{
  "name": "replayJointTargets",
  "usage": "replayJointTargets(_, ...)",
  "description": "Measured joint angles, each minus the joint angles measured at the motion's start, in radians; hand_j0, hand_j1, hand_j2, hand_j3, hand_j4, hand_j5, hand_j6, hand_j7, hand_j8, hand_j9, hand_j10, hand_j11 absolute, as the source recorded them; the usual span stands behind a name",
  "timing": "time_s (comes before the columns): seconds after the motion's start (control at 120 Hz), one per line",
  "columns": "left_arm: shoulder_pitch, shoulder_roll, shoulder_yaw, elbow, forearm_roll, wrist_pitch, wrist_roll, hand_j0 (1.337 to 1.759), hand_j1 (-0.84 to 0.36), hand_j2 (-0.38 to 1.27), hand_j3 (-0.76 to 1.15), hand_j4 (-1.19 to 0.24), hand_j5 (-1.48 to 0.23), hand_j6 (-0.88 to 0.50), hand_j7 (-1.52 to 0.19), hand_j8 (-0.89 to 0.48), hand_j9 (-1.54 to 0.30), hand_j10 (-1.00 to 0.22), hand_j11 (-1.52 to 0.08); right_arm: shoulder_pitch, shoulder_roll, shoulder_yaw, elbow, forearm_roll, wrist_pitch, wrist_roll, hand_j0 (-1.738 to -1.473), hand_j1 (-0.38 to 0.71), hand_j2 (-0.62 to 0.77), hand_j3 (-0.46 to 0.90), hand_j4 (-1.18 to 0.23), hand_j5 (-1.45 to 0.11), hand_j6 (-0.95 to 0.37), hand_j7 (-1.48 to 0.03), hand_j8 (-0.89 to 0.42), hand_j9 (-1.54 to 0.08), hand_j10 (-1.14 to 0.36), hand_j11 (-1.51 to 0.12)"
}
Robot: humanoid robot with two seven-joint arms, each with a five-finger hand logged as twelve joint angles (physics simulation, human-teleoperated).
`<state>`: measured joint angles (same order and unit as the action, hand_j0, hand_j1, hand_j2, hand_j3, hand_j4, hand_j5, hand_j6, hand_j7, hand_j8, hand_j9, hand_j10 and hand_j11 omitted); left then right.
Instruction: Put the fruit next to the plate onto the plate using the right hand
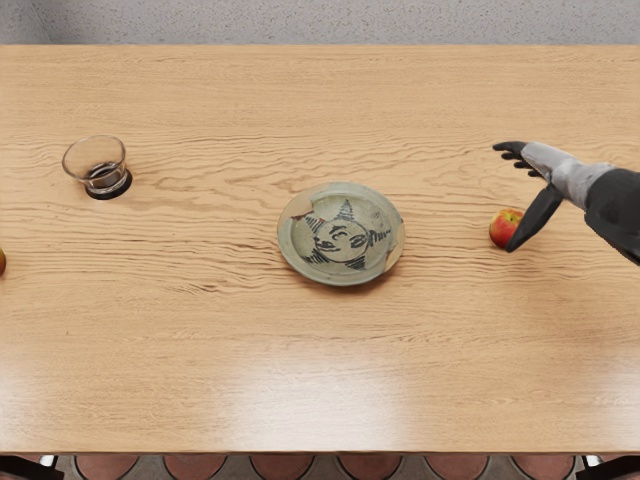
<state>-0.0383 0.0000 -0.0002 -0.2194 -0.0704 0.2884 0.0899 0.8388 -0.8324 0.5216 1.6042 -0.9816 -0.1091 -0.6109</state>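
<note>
Clear glass with a dark base stands around 10 o'clock on the wooden counter. A reddish blob peeks in at 9 o'clock.

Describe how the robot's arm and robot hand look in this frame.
Only the right arm shows. The right robot hand has slim black fingers, a long black tapering thumb and a pale grey, angular back. Its forearm is a smooth dark charcoal shell. No cables, markings or sleeve are visible.

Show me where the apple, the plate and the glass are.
apple (504,227), head view, middle of its red skin.
plate (341,234), head view, centre of its painted face.
glass (96,163), head view, its clear wall.
</note>
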Motion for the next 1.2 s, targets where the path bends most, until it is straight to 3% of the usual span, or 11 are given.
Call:
replayJointTargets(0.133,0.000,0.000,0.000,0.000,0.000,0.000,0.000,1.658,0.35,0.00,0.00,0.00,0.00,0.00,0.00,0.00,0.00,0.00,0.00,0.020,0.072,-0.105,-0.051,-0.124,-0.146,0.000,-1.658,-0.24,-0.02,0.00,-0.09,-0.12,-0.10,-0.12,-0.10,-0.12,-0.09,-0.12)
replayJointTargets(0.283,0.000,0.000,0.000,0.000,0.000,0.000,0.000,1.658,0.35,0.00,0.00,0.00,0.00,0.00,0.00,0.00,0.00,0.00,0.00,0.004,0.161,-0.168,-0.130,-0.159,-0.198,0.000,-1.658,-0.23,-0.02,0.00,-0.10,-0.13,-0.11,-0.13,-0.10,-0.13,-0.10,-0.13)
replayJointTargets(0.392,0.000,0.000,0.000,0.000,0.000,0.000,0.000,1.658,0.35,0.00,0.00,0.00,0.00,0.00,0.00,0.00,0.00,0.00,0.00,-0.015,0.172,-0.179,-0.155,-0.167,-0.210,0.000,-1.658,-0.19,-0.02,0.00,-0.14,-0.17,-0.14,-0.17,-0.14,-0.17,-0.14,-0.17)
replayJointTargets(0.667,0.000,0.000,0.000,0.000,0.000,0.000,0.000,1.658,0.35,0.00,0.00,0.00,0.00,0.00,0.00,0.00,0.00,0.00,0.00,-0.033,0.157,-0.187,-0.167,-0.166,-0.208,0.000,-1.658,0.10,-0.07,0.00,-0.38,-0.49,-0.38,-0.49,-0.38,-0.49,-0.38,-0.49)
replayJointTargets(0.783,0.000,0.000,0.000,0.000,0.000,0.000,0.000,1.658,0.35,0.00,0.00,0.00,0.00,0.00,0.00,0.00,0.00,0.00,0.00,-0.039,0.155,-0.187,-0.166,-0.166,-0.203,0.000,-1.658,0.21,-0.09,0.00,-0.49,-0.59,-0.46,-0.61,-0.37,-0.61,-0.47,-0.61)
replayJointTargets(1.0,0.000,0.000,0.000,0.000,0.000,0.000,0.000,1.658,0.35,0.00,0.00,0.00,0.00,0.00,0.00,0.00,0.00,0.00,0.00,-0.048,0.159,-0.183,-0.165,-0.173,-0.198,-0.002,-1.647,0.28,0.02,0.00,-0.65,-0.73,-0.37,-0.78,-0.27,-0.76,-0.37,-0.79)
replayJointTargets(1.108,0.000,0.000,0.000,0.000,0.000,0.000,0.000,1.658,0.35,0.00,0.00,0.00,0.00,0.00,0.00,0.00,0.00,0.00,0.00,-0.050,0.155,-0.162,-0.165,-0.155,-0.198,-0.002,-1.649,0.27,0.16,0.00,-0.67,-0.79,-0.46,-0.83,-0.34,-0.81,-0.43,-0.84)
replayJointTargets(1.2,0.000,0.000,0.000,0.000,0.000,0.000,0.000,1.658,0.35,0.00,0.00,0.00,0.00,0.00,0.00,0.00,0.00,0.00,0.00,-0.046,0.155,-0.111,-0.163,-0.132,-0.185,-0.001,-1.651,0.25,0.18,0.00,-0.68,-0.84,-0.50,-0.86,-0.36,-0.85,-0.44,-0.87)
